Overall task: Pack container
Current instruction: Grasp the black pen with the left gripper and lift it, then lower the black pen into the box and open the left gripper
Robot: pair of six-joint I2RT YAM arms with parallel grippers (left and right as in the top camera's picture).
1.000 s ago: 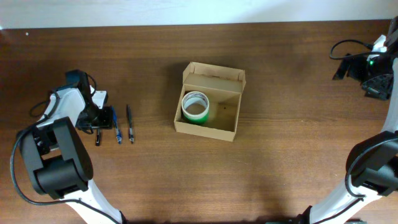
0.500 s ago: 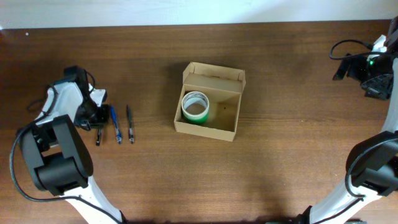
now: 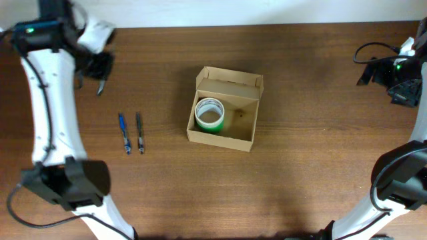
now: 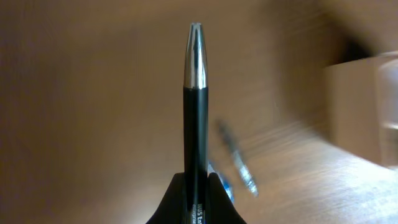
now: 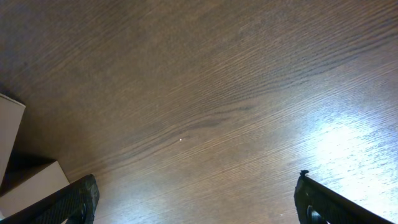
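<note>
The container (image 3: 225, 110) sits open at mid-bench with a tape roll (image 3: 209, 114) in its left half. A blue pen (image 3: 124, 133) and a dark pen (image 3: 139, 132) lie to its left. Farther off, the raised left hand (image 3: 100, 70) pinches a black pen (image 4: 195, 118) near its middle, and a quick swing may twist it loose or knock it against the box wall. The right hand (image 5: 199, 205) gapes wide and holds nothing. The left wrist view is smeared behind the pen, but the grip itself is in sight.

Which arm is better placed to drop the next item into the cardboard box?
Left. The left gripper is shut on a black pen, so it only needs carrying to the box. The right gripper is open and empty, far to the side.
</note>
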